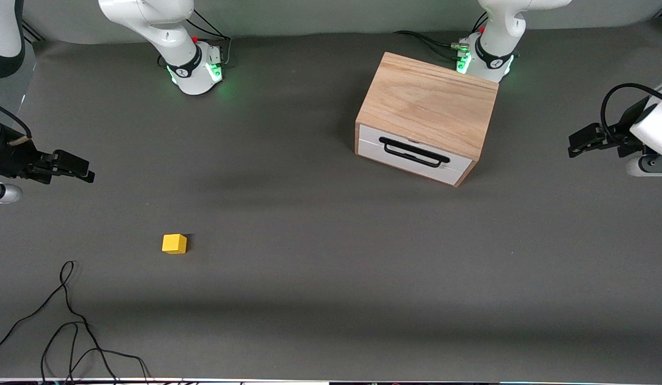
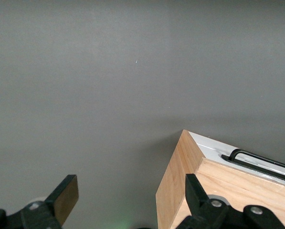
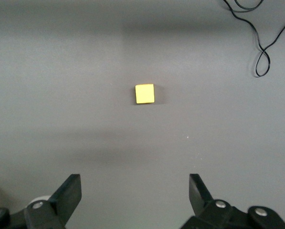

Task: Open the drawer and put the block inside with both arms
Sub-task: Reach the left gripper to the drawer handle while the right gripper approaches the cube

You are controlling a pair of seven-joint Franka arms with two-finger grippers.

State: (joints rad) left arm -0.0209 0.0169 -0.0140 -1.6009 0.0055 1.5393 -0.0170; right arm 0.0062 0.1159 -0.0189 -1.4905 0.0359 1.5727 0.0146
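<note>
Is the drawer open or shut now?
Shut: the drawer has its white front flush with the wooden box, and its inside is hidden.

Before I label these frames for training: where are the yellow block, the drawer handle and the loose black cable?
yellow block (image 1: 174, 243), front view, on its top face.
drawer handle (image 1: 414, 152), front view, on the black wire bar.
black cable (image 1: 69, 310), front view, on one strand of the loop.

White jointed arms (image 1: 160, 27), black jaws, green-lit bases (image 1: 200, 72)
</note>
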